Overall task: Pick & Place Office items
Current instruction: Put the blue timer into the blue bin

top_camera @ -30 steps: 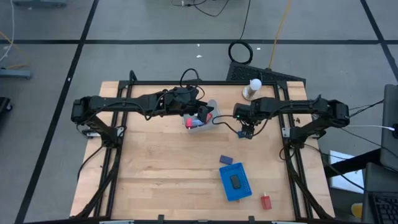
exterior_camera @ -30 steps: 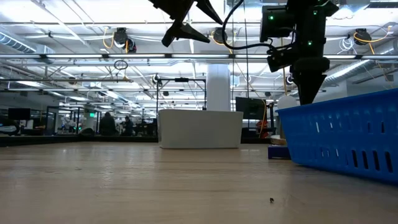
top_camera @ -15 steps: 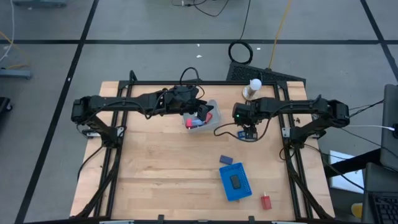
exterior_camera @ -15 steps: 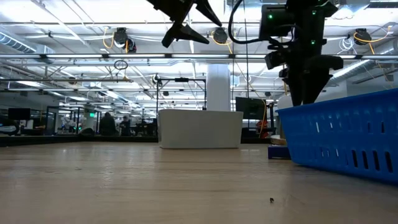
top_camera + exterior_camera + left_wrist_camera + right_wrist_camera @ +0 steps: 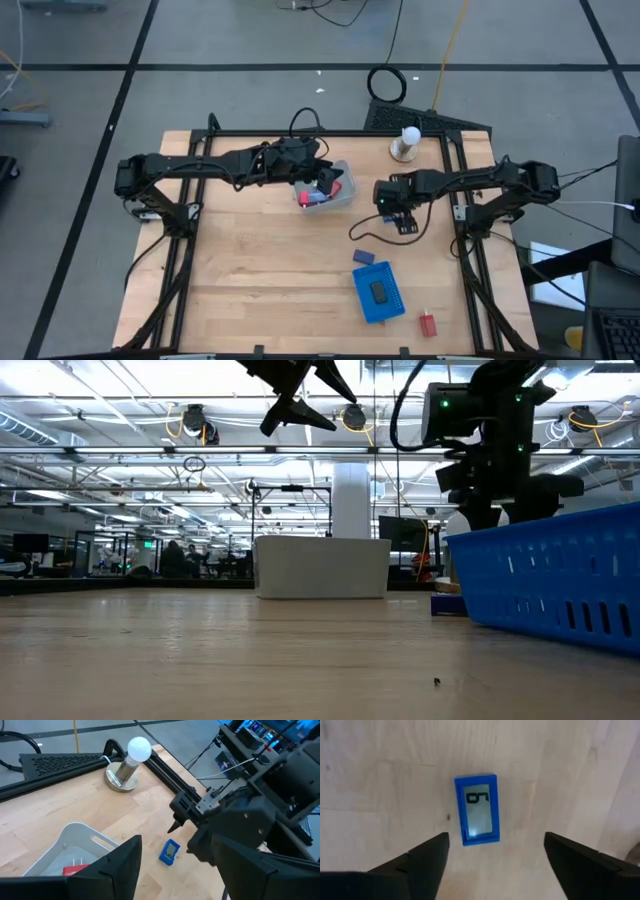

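Observation:
My right gripper (image 5: pixel 495 870) is open and points down at a small bright-blue block with a pale display (image 5: pixel 476 809), which lies flat on the wood; the fingers stand on either side, above it. That block (image 5: pixel 169 852) also shows in the left wrist view. My left gripper (image 5: pixel 325 183) hangs open over the pale bin (image 5: pixel 342 197), which holds red pieces (image 5: pixel 75 868). A dark blue block (image 5: pixel 363 257) and a red piece (image 5: pixel 428 324) lie on the table. A black piece (image 5: pixel 379 291) lies in the blue tray (image 5: pixel 365 305).
A white bulb on a round base (image 5: pixel 406 145) stands near the table's far edge. The blue tray's wall (image 5: pixel 560 580) fills the low view's right and hides the right gripper's fingertips. A black cable (image 5: pixel 365 228) loops in the air beside the right gripper.
My right gripper has come down and shifted a little toward the table's near edge, turning about its wrist as it went. The left arm has kept still over the bin.

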Robot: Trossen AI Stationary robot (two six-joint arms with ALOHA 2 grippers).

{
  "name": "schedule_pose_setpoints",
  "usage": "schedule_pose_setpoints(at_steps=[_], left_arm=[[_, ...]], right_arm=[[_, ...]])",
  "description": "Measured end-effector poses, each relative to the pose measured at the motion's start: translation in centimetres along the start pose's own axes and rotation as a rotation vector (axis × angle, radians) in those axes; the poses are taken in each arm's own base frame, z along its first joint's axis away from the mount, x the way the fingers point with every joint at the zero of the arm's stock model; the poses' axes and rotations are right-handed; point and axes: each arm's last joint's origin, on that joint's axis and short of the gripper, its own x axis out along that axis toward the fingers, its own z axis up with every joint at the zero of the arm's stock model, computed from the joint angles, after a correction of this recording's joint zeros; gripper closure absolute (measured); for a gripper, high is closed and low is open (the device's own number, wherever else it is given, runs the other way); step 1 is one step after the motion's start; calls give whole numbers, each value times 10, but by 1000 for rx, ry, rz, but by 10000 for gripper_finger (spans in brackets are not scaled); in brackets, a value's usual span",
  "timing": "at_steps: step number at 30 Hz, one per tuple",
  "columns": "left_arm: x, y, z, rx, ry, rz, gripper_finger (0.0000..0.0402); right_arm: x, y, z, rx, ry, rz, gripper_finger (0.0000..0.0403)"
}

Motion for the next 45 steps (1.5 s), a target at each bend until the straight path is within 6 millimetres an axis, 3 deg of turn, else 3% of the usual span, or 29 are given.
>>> schedule_pose_setpoints(at_steps=[9,28,45], left_arm=[[0,0,0,1,-11,14,158],[0,1,1,-12,-15,19,158],[0,1,1,-31,-14,18,158]], right_arm=[[4,10,4,-44,-43,-40,5],[9,19,18,-91,-145,-48,7],[35,18,-6,-89,-48,21,7]])
